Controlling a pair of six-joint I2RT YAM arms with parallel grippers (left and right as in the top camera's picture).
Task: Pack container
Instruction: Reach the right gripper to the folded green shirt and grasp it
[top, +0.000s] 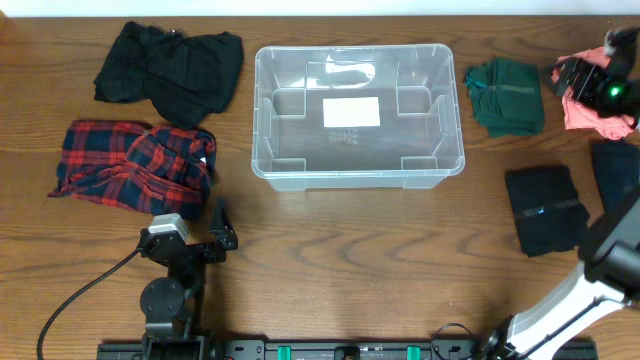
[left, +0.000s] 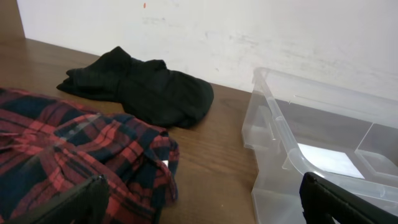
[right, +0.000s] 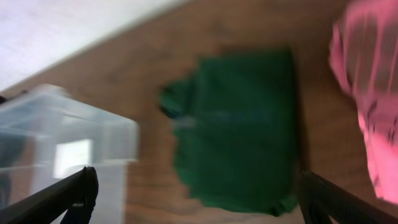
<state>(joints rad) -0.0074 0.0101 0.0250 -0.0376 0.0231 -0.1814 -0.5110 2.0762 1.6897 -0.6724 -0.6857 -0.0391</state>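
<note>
Three cameras, one wooden table (top: 350, 260).
Overhead looks straight down on the whole tabletop; the left wrist camera sits low, facing the back wall (left: 249, 31) over the plaid shirt (left: 74, 155); the right wrist camera, blurred, looks down close on the green garment (right: 242, 130). All three catch the container (top: 350, 140).

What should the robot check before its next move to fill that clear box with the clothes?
1. Container upright and empty: ok.
2. Right tool open, holding nothing: ok.
3. Right tool centred over the green garment: not yet, it is still to the right of it.
4. Left tool open, holding nothing: ok.
5. Plaid shirt lying outside the container, near the left tool: ok.
</note>
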